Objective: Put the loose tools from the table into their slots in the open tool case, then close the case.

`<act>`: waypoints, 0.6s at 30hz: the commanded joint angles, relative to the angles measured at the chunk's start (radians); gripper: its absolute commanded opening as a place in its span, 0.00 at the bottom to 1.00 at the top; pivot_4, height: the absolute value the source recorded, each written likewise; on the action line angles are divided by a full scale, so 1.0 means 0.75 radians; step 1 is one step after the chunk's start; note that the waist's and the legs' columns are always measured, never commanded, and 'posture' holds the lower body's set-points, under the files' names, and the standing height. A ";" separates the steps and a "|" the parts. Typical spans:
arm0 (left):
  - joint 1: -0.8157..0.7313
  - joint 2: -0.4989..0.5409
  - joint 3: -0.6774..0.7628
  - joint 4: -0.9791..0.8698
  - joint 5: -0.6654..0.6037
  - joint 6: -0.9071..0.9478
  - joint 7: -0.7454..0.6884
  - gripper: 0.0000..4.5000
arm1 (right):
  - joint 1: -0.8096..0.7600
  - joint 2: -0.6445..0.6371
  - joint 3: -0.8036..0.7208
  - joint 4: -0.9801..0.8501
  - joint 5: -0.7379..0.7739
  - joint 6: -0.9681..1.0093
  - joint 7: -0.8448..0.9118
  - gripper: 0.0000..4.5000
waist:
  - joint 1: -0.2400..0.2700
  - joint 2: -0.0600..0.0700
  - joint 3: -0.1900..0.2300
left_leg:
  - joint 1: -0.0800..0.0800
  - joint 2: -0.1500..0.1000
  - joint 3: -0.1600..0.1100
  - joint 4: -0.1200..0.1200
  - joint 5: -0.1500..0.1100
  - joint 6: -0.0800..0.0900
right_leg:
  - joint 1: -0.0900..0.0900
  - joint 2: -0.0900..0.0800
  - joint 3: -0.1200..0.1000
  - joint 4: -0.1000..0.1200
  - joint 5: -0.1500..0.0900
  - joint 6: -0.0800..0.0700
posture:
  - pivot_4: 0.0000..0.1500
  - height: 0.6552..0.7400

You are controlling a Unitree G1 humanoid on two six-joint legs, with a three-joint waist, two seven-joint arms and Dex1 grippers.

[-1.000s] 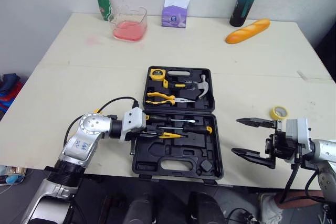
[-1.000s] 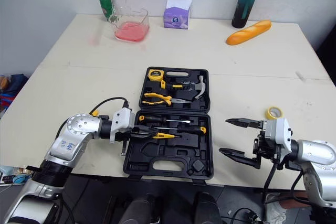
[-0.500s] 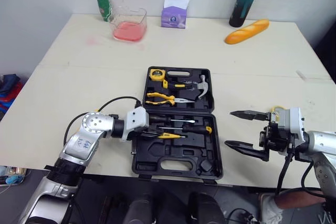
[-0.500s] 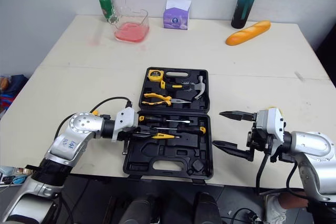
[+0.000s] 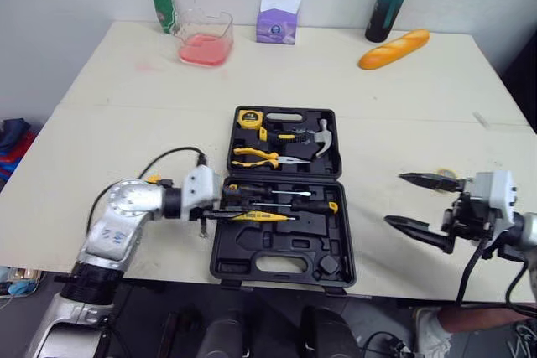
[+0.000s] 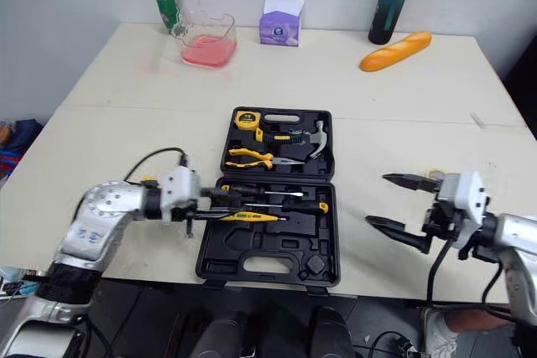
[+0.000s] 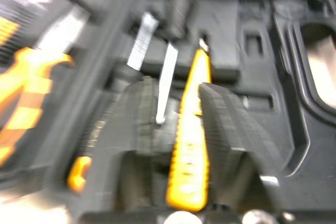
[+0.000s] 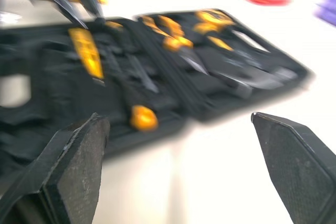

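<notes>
Since a second ago our left hand [image 5: 220,210] is backing off to the left along the yellow tool [image 5: 262,216], baring more of its length while its tip is staying put. Our right hand [image 5: 396,199] is swinging out to the right, away from the case.

That yellow tool is lying in the near half of the open tool case [image 5: 285,267], its long axis running left to right, just in front of two screwdrivers [image 5: 289,199] sitting in their slots. Its rear end is reaching into the left hand, plainly the nearer one; we cannot tell whether that hand is gripping it or letting go. We are judging that the next move is turning on the tool settling flat along its slot.

The right hand is hanging spread wide and empty over the table [image 5: 126,123], well apart from the case.
</notes>
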 commanded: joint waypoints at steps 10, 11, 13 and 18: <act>0.270 0.357 0.721 0.189 -0.088 0.080 0.158 0.99 | -0.009 -0.275 -0.414 0.427 -0.118 -0.122 -0.094 1.00 | -0.011 0.001 0.001 | -0.002 0.000 0.004 -0.003 -0.001 0.000 | -0.006 -0.001 0.002 0.000 0.000 0.000 | 1.00 1.00; 0.293 0.365 0.755 0.224 -0.090 0.069 0.156 0.99 | 0.007 -0.298 -0.417 0.486 -0.151 -0.139 -0.093 1.00 | -0.010 0.000 0.001 | -0.002 0.000 0.004 -0.004 -0.001 0.000 | -0.006 -0.001 0.002 0.000 0.000 0.000 | 1.00 1.00; 0.338 0.371 0.805 0.281 -0.081 0.040 0.148 0.99 | 0.025 -0.325 -0.417 0.582 -0.205 -0.181 -0.106 1.00 | -0.008 0.001 0.001 | -0.002 0.000 0.004 -0.003 -0.001 0.001 | -0.005 -0.002 0.002 -0.001 0.000 0.000 | 1.00 1.00; 0.479 0.361 0.884 0.396 -0.055 -0.046 0.152 0.99 | 0.015 -0.349 -0.412 0.711 -0.282 -0.247 -0.187 1.00 | -0.027 0.001 0.001 | -0.003 0.000 0.007 -0.005 -0.002 -0.001 | -0.010 -0.003 0.004 0.001 0.000 -0.001 | 1.00 1.00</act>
